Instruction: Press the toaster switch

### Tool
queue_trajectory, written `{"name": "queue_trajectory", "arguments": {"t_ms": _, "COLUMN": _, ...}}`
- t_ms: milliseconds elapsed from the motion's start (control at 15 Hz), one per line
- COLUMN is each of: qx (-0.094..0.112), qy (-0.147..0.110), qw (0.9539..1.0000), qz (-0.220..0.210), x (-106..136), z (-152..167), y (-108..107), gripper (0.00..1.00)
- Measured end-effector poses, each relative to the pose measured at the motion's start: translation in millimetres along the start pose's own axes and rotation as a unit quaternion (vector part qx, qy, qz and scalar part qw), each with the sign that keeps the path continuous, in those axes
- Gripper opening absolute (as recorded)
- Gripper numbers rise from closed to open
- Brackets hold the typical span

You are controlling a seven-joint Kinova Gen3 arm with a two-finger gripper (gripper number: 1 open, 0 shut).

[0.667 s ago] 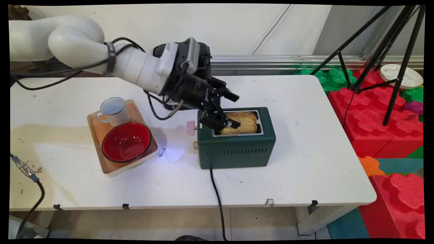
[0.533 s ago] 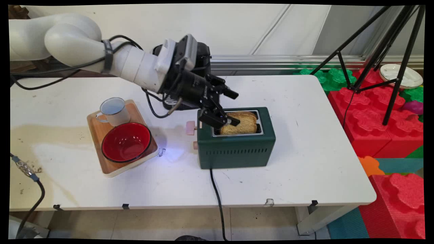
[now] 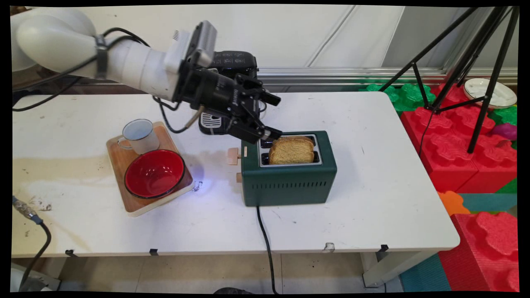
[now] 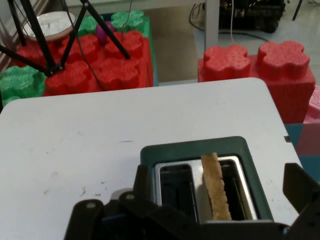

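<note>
The toast slice (image 3: pixel 291 150) stands upright in one slot of the green toaster (image 3: pixel 288 182), approx. mid-table; from my hand cam it sits in the right slot (image 4: pixel 218 187), left slot bare. My claw (image 3: pixel 271 117) hovers just above the toaster's left top edge, near the slice but not touching it, fingers spread wide & holding nothing. Toaster's lever knobs (image 3: pixel 233 155) stick out on its left side, black cord (image 3: pixel 266 240) runs off its front over the table edge. W/ some gap to the left: wooden tray (image 3: pixel 124 165) carrying a red bowl (image 3: pixel 154 173) & white mug (image 3: pixel 139 135). Behind my claw, a black appliance (image 3: pixel 230 66). White table (image 3: pixel 372 198) under all; red/green foam blocks (image 3: pixel 455 145) & tripod (image 3: pixel 476 62) to the right
</note>
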Motion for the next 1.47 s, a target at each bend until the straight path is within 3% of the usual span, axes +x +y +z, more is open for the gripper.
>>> {"name": "queue_trajectory", "arguments": {"t_ms": 400, "qx": -0.001, "qy": 0.002, "qw": 1.0, "qz": -0.003, "x": -14, "z": -36, "y": 2, "gripper": 1.0}}
{"name": "queue_trajectory", "arguments": {"t_ms": 800, "qx": -0.002, "qy": -0.03, "qw": 0.9995, "qz": 0.011, "x": -41, "z": -65, "y": 4, "gripper": 1.0}}
{"name": "queue_trajectory", "arguments": {"t_ms": 1400, "qx": -0.005, "qy": -0.065, "qw": 0.9972, "qz": 0.036, "x": -64, "z": -84, "y": 2, "gripper": 1.0}}
{"name": "queue_trajectory", "arguments": {"t_ms": 1467, "qx": -0.005, "qy": -0.067, "qw": 0.997, "qz": 0.039, "x": -66, "z": -85, "y": 1, "gripper": 0.0}}
